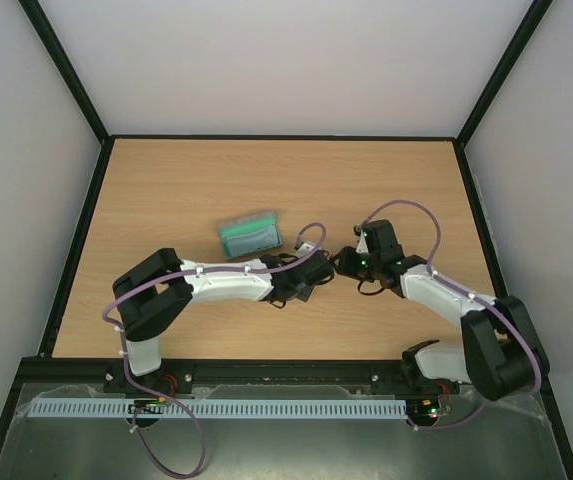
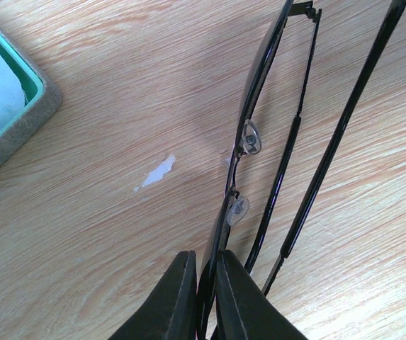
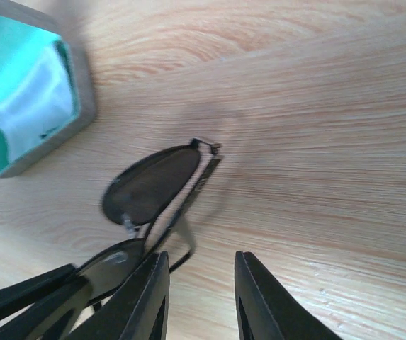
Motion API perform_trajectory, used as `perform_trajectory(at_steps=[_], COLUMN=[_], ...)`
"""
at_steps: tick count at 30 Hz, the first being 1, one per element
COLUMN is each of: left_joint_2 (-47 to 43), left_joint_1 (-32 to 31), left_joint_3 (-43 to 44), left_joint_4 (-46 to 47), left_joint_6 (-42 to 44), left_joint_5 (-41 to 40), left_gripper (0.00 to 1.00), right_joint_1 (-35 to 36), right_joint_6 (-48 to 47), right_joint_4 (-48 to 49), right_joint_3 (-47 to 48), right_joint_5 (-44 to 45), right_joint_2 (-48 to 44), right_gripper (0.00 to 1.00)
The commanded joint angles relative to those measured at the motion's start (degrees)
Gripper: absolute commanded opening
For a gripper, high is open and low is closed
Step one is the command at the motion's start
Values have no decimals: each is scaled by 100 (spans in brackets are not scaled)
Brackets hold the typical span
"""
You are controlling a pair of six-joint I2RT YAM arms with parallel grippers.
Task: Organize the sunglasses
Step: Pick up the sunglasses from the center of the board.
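The sunglasses (image 3: 151,185) have dark round lenses and a thin dark wire frame. They are held just above the wooden table. My left gripper (image 2: 203,256) is shut on one lens rim, and the frame shows edge-on with both temple arms (image 2: 346,120) stretching away. My right gripper (image 3: 201,258) is open, right beside the sunglasses, with a folded temple arm just off its left finger (image 3: 142,297). In the top view both grippers meet at mid-table, left (image 1: 316,272) and right (image 1: 345,262); the sunglasses are hard to make out there.
An open grey case with green lining (image 1: 251,233) lies just behind the left gripper, with a light blue cloth (image 3: 36,106) inside. It also shows in the left wrist view (image 2: 15,131). A small white fleck (image 2: 154,173) is on the table.
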Motion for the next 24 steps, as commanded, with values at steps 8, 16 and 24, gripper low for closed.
perform_trajectory(at_steps=[8,16,24], left_joint_2=[-15,-76,-107], left_joint_1=[143,242,295], left_joint_3=[170,195,156], left_joint_4=[72,176,310], left_joint_6=[-86,-121,-111], left_joint_5=[330,591,841], left_gripper=[11,11,11], right_joint_1=[-31,95,289], right_joint_6=[796,1063,1148], right_joint_4=[747,1126,1312], right_joint_3=[-556,-720,-594], right_joint_5=[-1082,-1140,-956], right_joint_2=[-319,-141,327], right_gripper=[27,27,27])
